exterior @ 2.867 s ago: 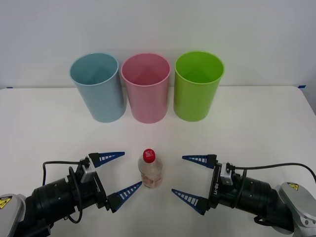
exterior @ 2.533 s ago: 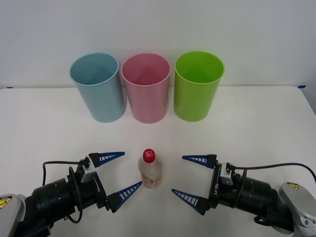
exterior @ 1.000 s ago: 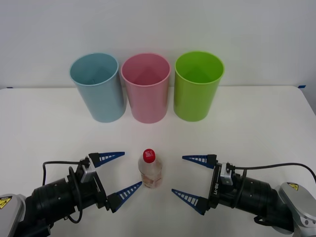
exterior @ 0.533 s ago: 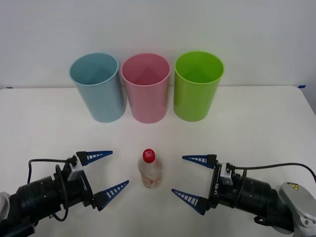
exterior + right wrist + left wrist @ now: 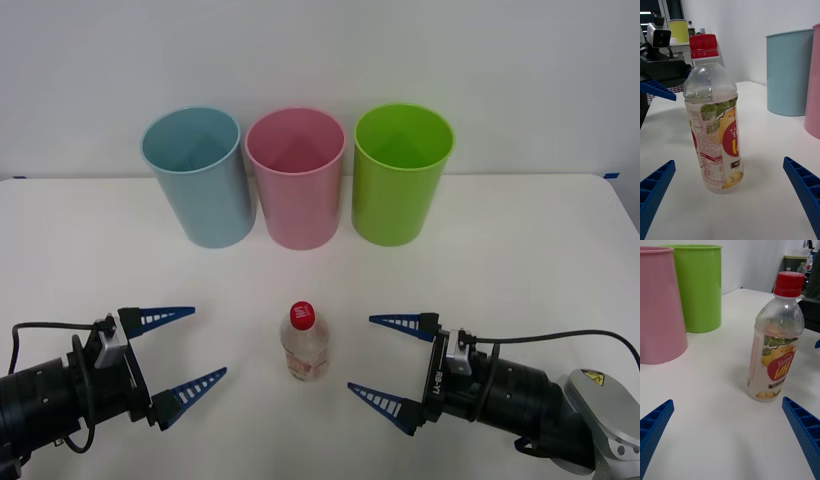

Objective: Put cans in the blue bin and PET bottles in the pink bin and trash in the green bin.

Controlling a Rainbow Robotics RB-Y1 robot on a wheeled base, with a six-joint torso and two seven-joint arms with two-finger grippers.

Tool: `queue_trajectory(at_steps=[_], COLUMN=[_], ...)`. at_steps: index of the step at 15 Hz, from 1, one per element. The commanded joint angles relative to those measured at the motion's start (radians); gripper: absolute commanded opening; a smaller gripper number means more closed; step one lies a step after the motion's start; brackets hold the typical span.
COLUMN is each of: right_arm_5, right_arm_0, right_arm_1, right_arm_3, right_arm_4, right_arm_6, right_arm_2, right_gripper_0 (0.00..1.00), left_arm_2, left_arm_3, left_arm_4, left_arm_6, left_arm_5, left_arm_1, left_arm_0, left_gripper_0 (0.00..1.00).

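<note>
A small clear PET bottle (image 5: 303, 343) with a red cap stands upright on the white table (image 5: 520, 250), between my two grippers. It also stands in front of each wrist camera: PET bottle (image 5: 713, 116), PET bottle (image 5: 775, 341). My left gripper (image 5: 172, 352) is open, well to the bottle's left. On the bottle's right, close by, my right gripper (image 5: 393, 362) is open too. At the back stand the blue bin (image 5: 198, 177), the pink bin (image 5: 296, 178) and the green bin (image 5: 400, 173) in a row.
A white wall rises just behind the bins. In the right wrist view the left arm's blue finger (image 5: 657, 90) and its camera (image 5: 658, 35) show beyond the bottle. Bare table lies between the bottle and the bins.
My left gripper has drawn back to the left, away from the bottle, still open. The right gripper and the bottle have not moved.
</note>
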Motion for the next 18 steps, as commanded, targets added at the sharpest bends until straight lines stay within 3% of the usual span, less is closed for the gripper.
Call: queue_trajectory(at_steps=[1, 10, 14, 18], right_arm_5=[0.000, 0.000, 0.000, 0.000], right_arm_0=[0.000, 0.000, 0.000, 0.000], right_arm_1=[0.000, 0.000, 0.000, 0.000], right_arm_3=[0.000, 0.000, 0.000, 0.000], right_arm_4=[0.000, 0.000, 0.000, 0.000], right_arm_6=[0.000, 0.000, 0.000, 0.000], right_arm_2=[0.000, 0.000, 0.000, 0.000], right_gripper_0=[1.00, 1.00, 1.00, 1.00], left_arm_2=[0.021, 0.113, 0.198, 0.257], left_arm_3=[-0.043, -0.211, -0.402, -0.479], left_arm_4=[-0.001, -0.006, -0.072, -0.074], left_arm_6=[0.004, 0.051, 0.223, 0.272], left_arm_5=[-0.001, -0.030, -0.033, -0.028], left_arm_1=[0.031, 0.123, 0.121, 0.120], left_arm_0=[0.037, 0.181, 0.305, 0.396], left_gripper_0=[1.00, 1.00, 1.00, 1.00])
